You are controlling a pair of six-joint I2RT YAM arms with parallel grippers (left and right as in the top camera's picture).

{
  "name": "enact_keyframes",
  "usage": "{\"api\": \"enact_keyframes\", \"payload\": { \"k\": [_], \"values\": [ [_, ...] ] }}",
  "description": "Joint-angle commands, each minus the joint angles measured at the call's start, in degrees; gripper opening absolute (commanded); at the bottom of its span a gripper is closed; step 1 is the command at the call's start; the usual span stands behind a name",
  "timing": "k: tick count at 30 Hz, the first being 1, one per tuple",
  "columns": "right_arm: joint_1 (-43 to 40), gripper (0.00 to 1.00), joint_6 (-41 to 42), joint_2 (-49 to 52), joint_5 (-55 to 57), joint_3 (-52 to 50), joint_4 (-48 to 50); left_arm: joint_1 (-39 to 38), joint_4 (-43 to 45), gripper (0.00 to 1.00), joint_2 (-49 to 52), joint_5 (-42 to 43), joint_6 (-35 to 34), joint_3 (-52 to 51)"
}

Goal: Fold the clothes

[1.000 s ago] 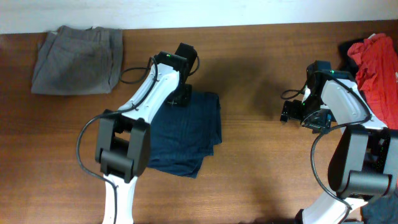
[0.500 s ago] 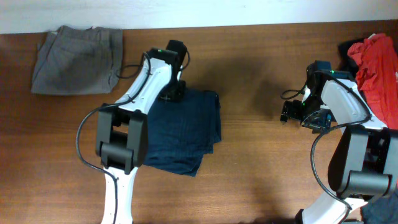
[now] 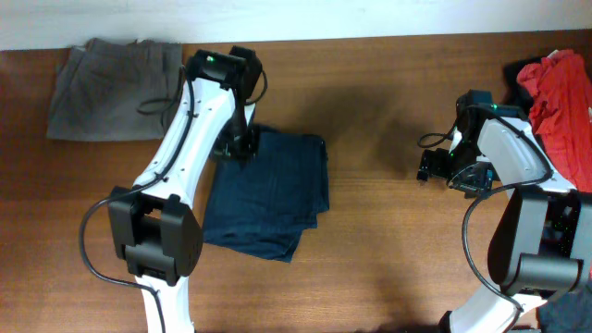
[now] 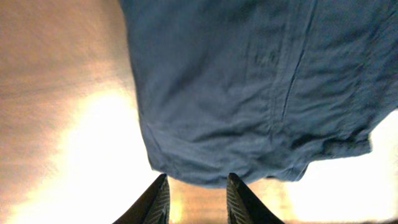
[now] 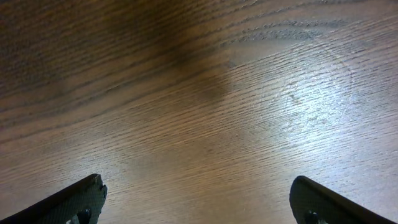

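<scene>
The dark navy-blue trousers [image 3: 277,190] lie folded in a rough rectangle on the wooden table, left of centre. My left gripper [image 3: 231,146] sits at their upper left corner. In the left wrist view the navy trousers [image 4: 249,81] fill the upper frame, and my left gripper's [image 4: 197,177] fingers stand slightly apart just off the cloth's edge, with bare table between them. My right gripper [image 3: 435,171] is wide open and empty above bare wood, as its wrist view [image 5: 198,193] shows. Grey-khaki trousers [image 3: 116,88] lie folded at the back left.
A red garment [image 3: 564,92] is heaped at the right edge, with a black one [image 3: 514,72] beside it. The table's far edge meets a white wall [image 3: 370,18]. Bare wood lies between the navy trousers and the right arm.
My left arm has swung left, carrying its gripper from the navy trousers' top edge to their upper left corner. The right arm has not moved.
</scene>
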Motion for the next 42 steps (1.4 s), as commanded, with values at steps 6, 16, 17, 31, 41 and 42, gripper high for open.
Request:
{"api": "enact_keyframes", "payload": {
  "k": [6,16,17,31,41,42],
  "values": [
    [-0.20,0.99,-0.37,-1.62,-0.09,0.85,-0.15,-0.17,9.92,0.30,0.46,2.29,-0.63,-17.75],
    [-0.20,0.99,-0.37,-1.62,-0.07,0.85,-0.15,-0.02,21.44,0.15,0.09,1.95,-0.81,-27.65],
    [-0.20,0.99,-0.37,-1.62,-0.09,0.85,-0.15,0.09,20.41,0.14,-0.20,1.75,-0.81,-26.58],
    [-0.20,0.99,-0.37,-1.62,-0.09,0.85,-0.17,-3.10,17.99,0.13,-7.67,2.71,-0.79,-9.66],
    [-0.20,0.99,-0.37,-1.62,-0.09,0.85,-0.17,-5.22,29.73,0.12,-1.92,8.59,-0.79,-11.28],
    [-0.20,0.99,-0.37,-1.62,-0.09,0.85,-0.17,-5.29,30.62,0.12,-0.90,8.68,-0.79,-11.28]
  ]
}}
